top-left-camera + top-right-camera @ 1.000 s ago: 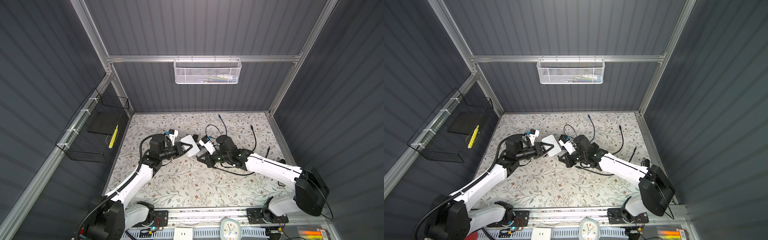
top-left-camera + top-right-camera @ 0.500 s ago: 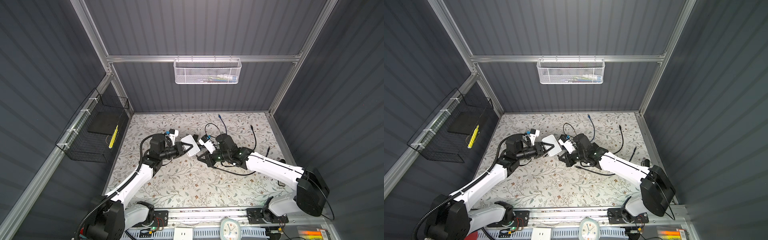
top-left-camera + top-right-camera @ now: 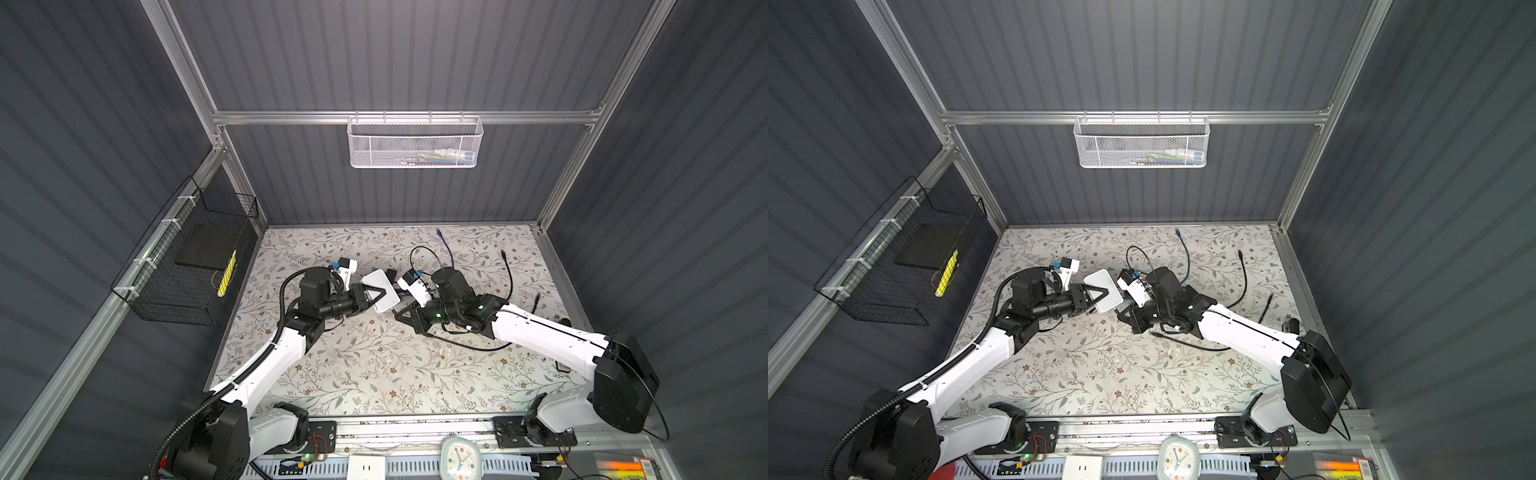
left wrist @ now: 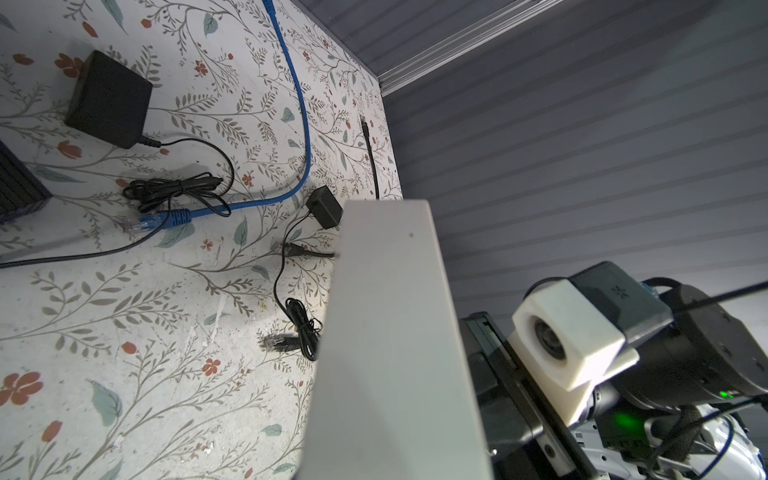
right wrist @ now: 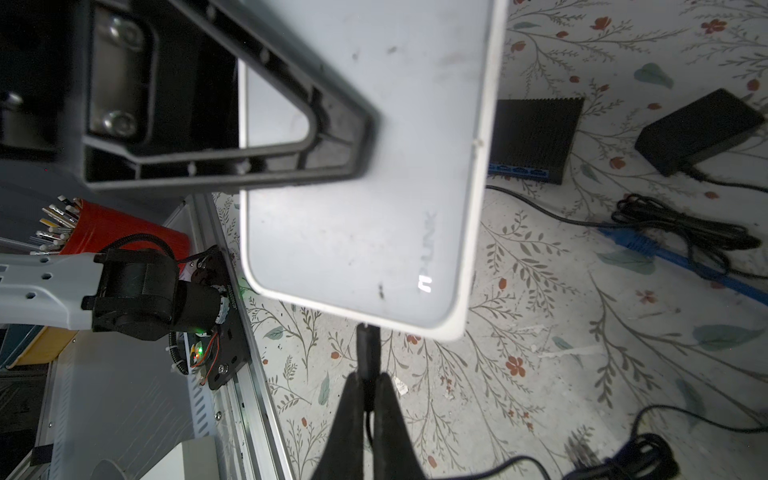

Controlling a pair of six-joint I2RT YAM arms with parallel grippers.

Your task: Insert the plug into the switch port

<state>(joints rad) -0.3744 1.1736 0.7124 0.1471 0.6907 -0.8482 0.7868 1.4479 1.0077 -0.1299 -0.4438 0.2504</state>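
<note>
Your left gripper (image 3: 383, 291) is clenched on the white switch (image 3: 377, 277). In the right wrist view one black finger (image 5: 345, 145) lies flat across the box's top face. The box is held up off the floral table (image 3: 374, 365), roughly at its middle. In the left wrist view you see the switch edge-on, with the table on one side of it and the other arm's wrist camera (image 4: 569, 345) just beyond.

Move right and you reach the plug (image 5: 368, 345), a short black barrel whose tip meets the rim of the switch near the corner with the lit logo. You cannot tell from these views whether it sits in a port or only touches the edge, because the port itself is hidden. Your right gripper (image 5: 368, 380) is pinched tight on the plug's rear end. Its two fingers are closed around it, and the thin cord (image 5: 369, 430) runs back between them.

Past the white box, lying on the table, you have a black switch (image 5: 536, 137) with blue ports, partly hidden behind it. Next comes a black power adapter (image 5: 698, 129) with its bundled lead (image 5: 681, 226). A blue cable (image 4: 306, 124) runs toward the back wall. Furthest right, a loose black cable (image 3: 509, 272) lies near the table's edge.
</note>
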